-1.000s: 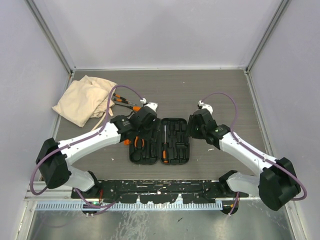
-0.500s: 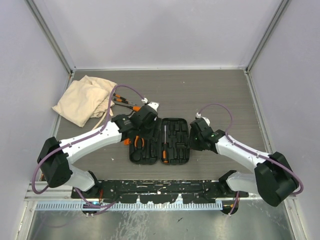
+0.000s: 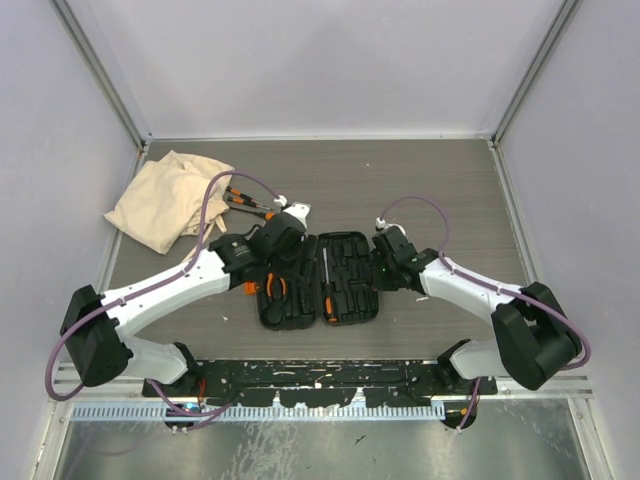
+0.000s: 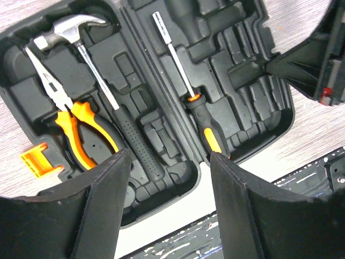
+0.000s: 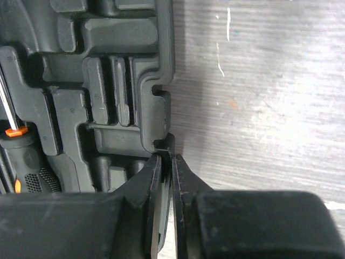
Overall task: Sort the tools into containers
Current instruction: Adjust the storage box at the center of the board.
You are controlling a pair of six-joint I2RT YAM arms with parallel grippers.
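Currently the black moulded plastic tool case [image 3: 350,288] lies open mid-tabletop [image 3: 420,190]; the left end effector [image 4: 168,156], fingers wide apart, hangs over its steel claw hammer [image 4: 73,27], orange-handled pliers [image 4: 66,103] and orange-and-black screwdriver [image 4: 207,132]; the right end effector [image 5: 168,162], closed to a sliver, meets the case's 3 o'clock rim; loose orange-handled screwdrivers [image 3: 250,203] lie at 11 o'clock.

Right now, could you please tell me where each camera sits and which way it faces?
Top external: fixed above and behind, looking down on the table; left arm and right arm flank the open tool case.
Left wrist: on the left arm, looking down into the case through the open left gripper.
Right wrist: on the right arm, looking along the right gripper, pinched on the case's rim.
Shared: both wrist views show the screwdriver.
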